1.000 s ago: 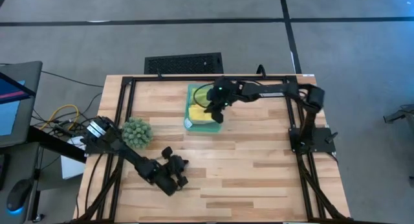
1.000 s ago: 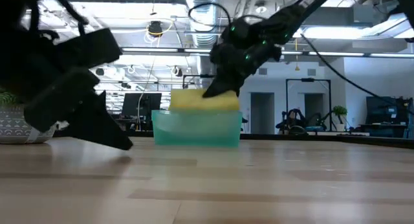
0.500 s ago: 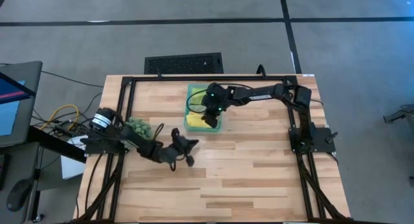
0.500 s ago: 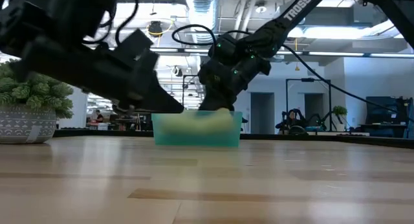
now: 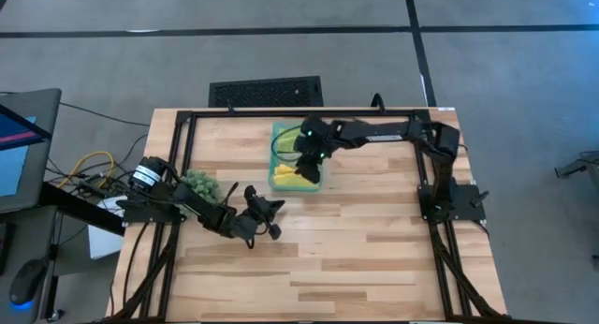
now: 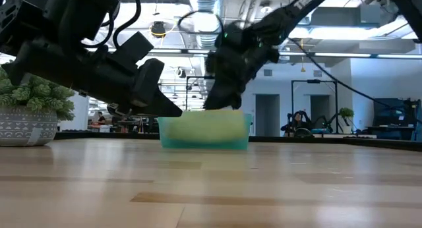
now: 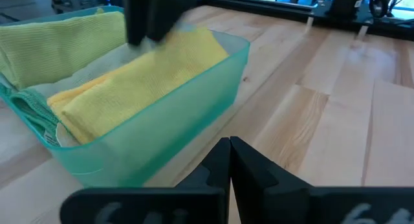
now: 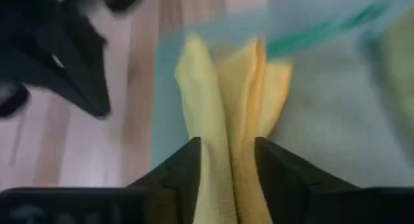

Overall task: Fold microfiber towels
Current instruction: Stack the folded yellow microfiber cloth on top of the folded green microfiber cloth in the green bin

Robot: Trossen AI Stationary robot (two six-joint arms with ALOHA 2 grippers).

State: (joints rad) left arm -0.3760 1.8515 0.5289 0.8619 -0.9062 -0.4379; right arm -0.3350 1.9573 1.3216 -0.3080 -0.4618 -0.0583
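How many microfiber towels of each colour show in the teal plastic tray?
Yellow microfiber towel, folded: 1
Lime green microfiber towel: 1
Pale cloth with a green stitched hem: 1
Total: 3 towels that show; more may lie hidden below.

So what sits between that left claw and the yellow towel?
Only the teal tray's see-through wall, past bare wood. In the left wrist view the shut left claw points at it, with the yellow towel folded inside.

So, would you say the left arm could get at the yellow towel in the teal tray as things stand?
Probably not yet: the right gripper, fingers apart, hangs right over the yellow towel in the tray, while the shut left gripper hovers beside it above the table.
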